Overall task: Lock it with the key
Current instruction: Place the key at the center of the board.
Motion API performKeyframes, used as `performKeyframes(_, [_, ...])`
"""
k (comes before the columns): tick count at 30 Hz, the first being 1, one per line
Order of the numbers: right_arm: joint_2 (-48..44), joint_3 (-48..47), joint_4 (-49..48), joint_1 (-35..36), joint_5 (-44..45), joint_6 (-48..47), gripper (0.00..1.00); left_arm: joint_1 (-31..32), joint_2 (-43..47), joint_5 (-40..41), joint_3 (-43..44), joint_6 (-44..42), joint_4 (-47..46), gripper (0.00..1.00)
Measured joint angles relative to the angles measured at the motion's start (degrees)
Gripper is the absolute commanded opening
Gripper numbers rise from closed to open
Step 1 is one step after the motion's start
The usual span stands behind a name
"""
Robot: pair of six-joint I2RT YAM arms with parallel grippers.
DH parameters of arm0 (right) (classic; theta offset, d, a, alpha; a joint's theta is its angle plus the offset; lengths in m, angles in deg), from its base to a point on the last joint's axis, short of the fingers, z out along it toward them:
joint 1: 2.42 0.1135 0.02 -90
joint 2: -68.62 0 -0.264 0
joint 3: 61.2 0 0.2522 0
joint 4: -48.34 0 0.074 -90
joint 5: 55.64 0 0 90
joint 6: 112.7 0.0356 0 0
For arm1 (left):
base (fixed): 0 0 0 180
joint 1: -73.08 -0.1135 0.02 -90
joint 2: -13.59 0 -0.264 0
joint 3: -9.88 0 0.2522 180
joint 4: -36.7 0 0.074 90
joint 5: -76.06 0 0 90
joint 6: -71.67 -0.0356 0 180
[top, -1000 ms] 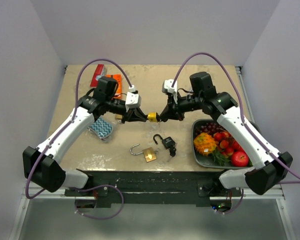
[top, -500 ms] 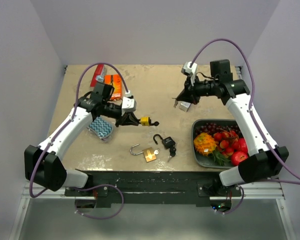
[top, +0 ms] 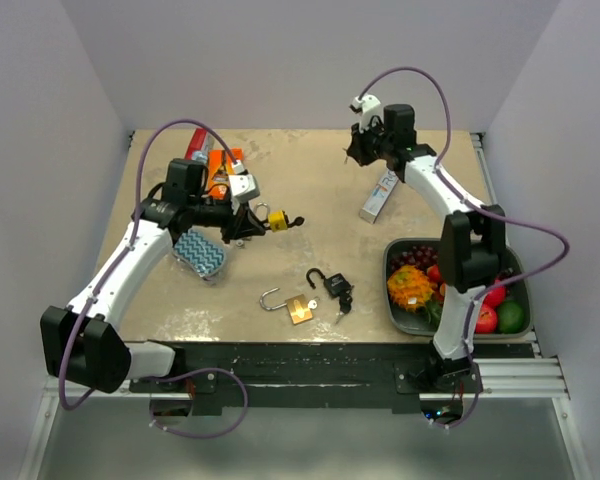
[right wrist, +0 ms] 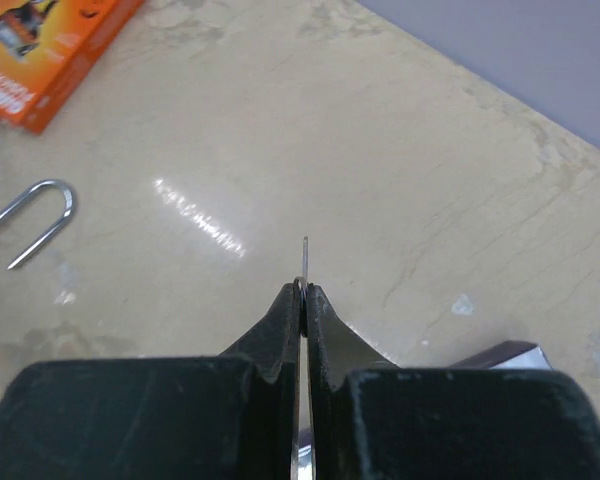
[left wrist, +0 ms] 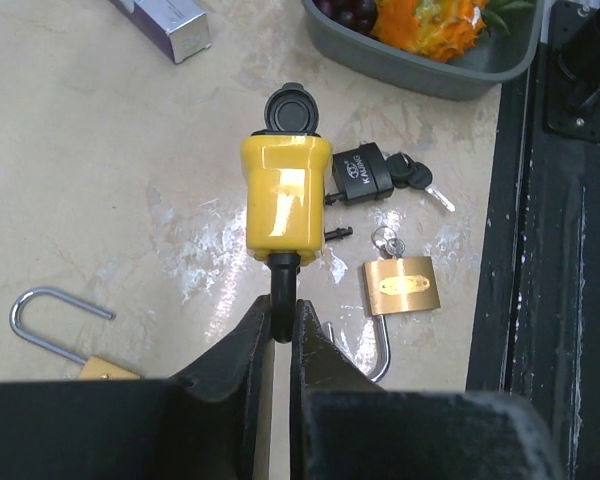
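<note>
The left gripper (left wrist: 283, 312) is closed narrowly on the black shackle of the yellow padlock (left wrist: 285, 195) and holds it in the air above the left half of the table (top: 310, 200). The padlock body points away from the fingers and has a round black cap at its far end. In the top view this padlock hangs near the orange box (top: 218, 168) and well apart from the right gripper (top: 357, 150), which is raised over the far side of the table. The fingers of the right gripper are pressed together on the key (right wrist: 305, 258) (only a thin metal edge shows beyond the tips, so its shape cannot be read). Near the front edge of the table lie a black padlock (top: 332, 283), with an open shackle and small keys beside it, and a brass padlock (top: 299, 309), also open. A grey tray (top: 389, 285) with fruit stands at the right, and a small purple box (top: 378, 195) lies between the tray and the right gripper.
</note>
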Motion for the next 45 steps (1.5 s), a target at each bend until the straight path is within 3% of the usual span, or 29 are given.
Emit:
performKeyframes(11, [18.4,-10.9,-6.9,-2.1,8.9,0.9,0.0,-0.4,-0.3,3.4,1.7,5.2,-1.0,0.0])
performKeyframes(24, [25.8,-13.7,-9.6,-4.1,10.7,-0.7,0.0,-0.4,-1.0,4.8,2.1,5.4,-1.0,0.0])
performKeyframes(30, [25.8,-13.7,-9.9,-4.1,10.6,-0.9,0.16,-0.4,-1.8,5.4,2.2,5.4,-0.7,0.0])
performKeyframes(40, [26.6,-16.8,-9.8,-4.1,10.3,-1.1,0.26,-0.4,-2.1,5.4,2.2,5.4,-0.7,0.0])
performKeyframes(45, [25.8,-17.2,-8.5,-4.2,7.9,-1.3,0.54,-0.4,-2.1,5.0,2.2,5.6,-1.1,0.0])
